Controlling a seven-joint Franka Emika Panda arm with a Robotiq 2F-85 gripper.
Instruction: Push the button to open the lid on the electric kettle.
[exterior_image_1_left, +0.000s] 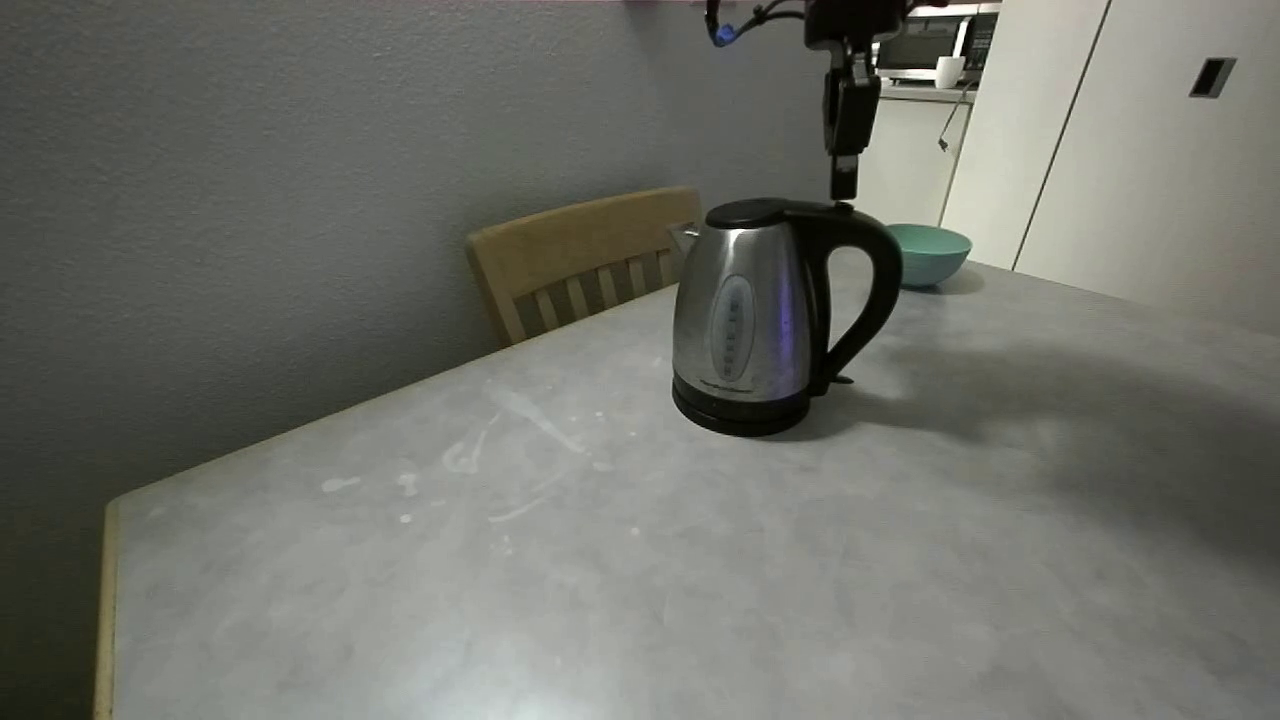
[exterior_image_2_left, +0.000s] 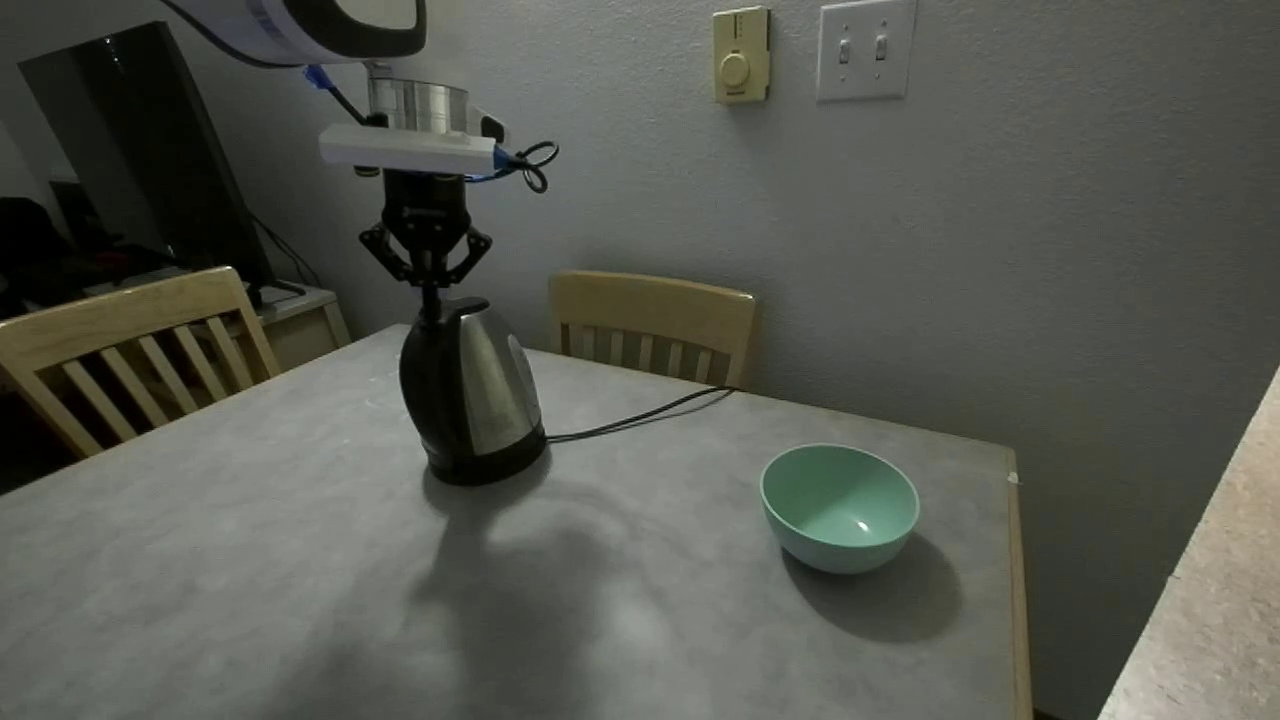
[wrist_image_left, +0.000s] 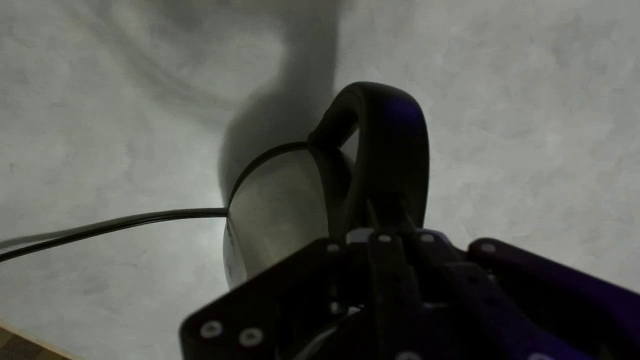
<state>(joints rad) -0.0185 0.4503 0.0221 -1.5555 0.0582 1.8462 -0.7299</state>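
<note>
The steel electric kettle (exterior_image_1_left: 745, 310) stands upright on the table in both exterior views (exterior_image_2_left: 498, 385); part of its body shows in the wrist view (wrist_image_left: 280, 200). Its black lid (exterior_image_1_left: 745, 213) lies closed on top; the gripper hides it in the wrist view. The black loop handle (wrist_image_left: 395, 135) reaches out from the lid. A small black button (exterior_image_1_left: 844, 208) sits on top of the handle. My gripper (exterior_image_1_left: 844, 195) points straight down with its fingers together, holding nothing. Its tips (exterior_image_2_left: 431, 312) are right at the button; I cannot tell whether they touch it.
A teal bowl (exterior_image_2_left: 840, 510) stands on the grey table (exterior_image_2_left: 650, 620). A black cord (exterior_image_2_left: 640, 418) runs from the kettle base over the table's edge by the wall. Wooden chairs (exterior_image_2_left: 655, 305) (exterior_image_2_left: 140, 330) stand at the table's edges.
</note>
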